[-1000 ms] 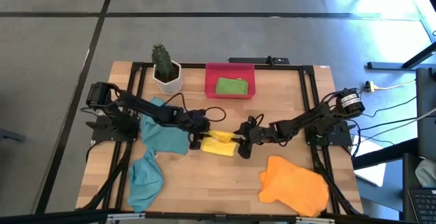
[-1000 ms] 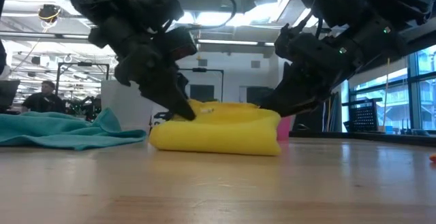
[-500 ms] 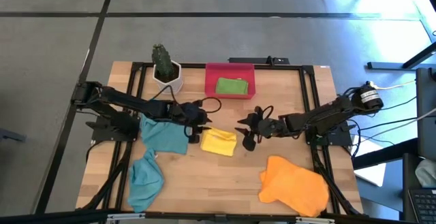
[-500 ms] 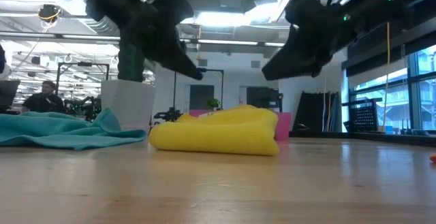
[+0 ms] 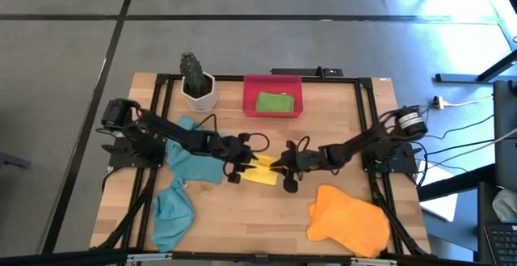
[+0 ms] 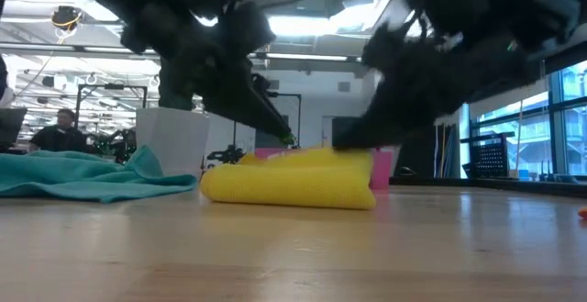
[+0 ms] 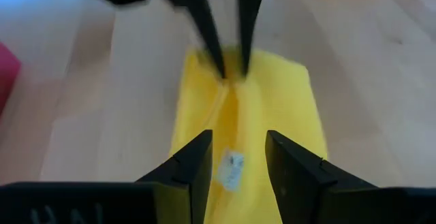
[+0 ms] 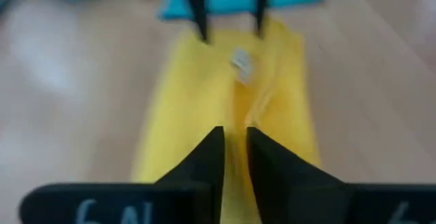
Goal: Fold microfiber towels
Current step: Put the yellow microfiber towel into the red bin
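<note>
The yellow towel (image 5: 260,173) lies folded into a narrow band on the table's middle, with a raised ridge along its length. My left gripper (image 5: 240,169) is at its left end, open, one finger on either side of the ridge (image 7: 228,115) near a small white tag (image 7: 231,166). I cannot tell if it touches. My right gripper (image 5: 283,171) is at the towel's right end, its fingers drawn to a narrow gap over the ridge (image 8: 235,130). Two teal towels (image 5: 194,159) (image 5: 172,209) lie at the left and an orange one (image 5: 349,217) at the near right. A green one (image 5: 275,103) lies folded in the red tray. My right gripper has the yellow towel's middle ridge (image 8: 236,108) between its two fingers at the towel's right end. The fingers slant down from the table's right and lie along the ridge. The towel lies flat on the table. How many layers are between the fingers does not show.
The red tray (image 5: 273,80) stands at the far middle, with a white pot holding a cactus (image 5: 197,88) to its left. The orange towel lies close to the right arm's near side. Bare wood shows in front of the yellow towel.
Both grippers rose off the yellow towel and drew apart, the left toward the table's left and the right toward its right. They have since come back down to the towel's two ends. The towel has stayed in place, folded.
</note>
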`<state>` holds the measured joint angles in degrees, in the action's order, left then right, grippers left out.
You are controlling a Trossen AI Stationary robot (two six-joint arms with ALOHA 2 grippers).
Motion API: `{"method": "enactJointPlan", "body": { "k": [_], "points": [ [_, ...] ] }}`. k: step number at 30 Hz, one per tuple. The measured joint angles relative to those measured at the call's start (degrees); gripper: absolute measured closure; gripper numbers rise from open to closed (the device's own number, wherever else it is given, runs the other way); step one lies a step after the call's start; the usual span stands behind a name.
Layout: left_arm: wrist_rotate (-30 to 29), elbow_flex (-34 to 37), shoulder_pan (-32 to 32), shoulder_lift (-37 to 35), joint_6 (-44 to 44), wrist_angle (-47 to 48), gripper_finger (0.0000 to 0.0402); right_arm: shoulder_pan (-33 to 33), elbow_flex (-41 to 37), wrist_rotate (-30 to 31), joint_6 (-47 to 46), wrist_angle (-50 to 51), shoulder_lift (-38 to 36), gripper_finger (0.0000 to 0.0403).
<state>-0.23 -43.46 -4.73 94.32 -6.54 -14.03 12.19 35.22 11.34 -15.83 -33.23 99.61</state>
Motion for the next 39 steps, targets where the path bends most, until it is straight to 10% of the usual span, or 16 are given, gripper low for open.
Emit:
{"method": "enactJointPlan", "body": {
  "k": [19, 39],
  "points": [
    [0.34, -0.06, 10.93, 8.18, 3.05, -0.01, 0.0276, -4.97, 0.09, 0.91, -4.57, -3.07, 7.91, 0.037],
    [-12.79, -0.01, -7.38, -5.09, 0.92, 11.38, 0.0276, -10.23, 0.39, -5.39, -3.41, -2.54, 7.94, 0.037]
  ]
}}
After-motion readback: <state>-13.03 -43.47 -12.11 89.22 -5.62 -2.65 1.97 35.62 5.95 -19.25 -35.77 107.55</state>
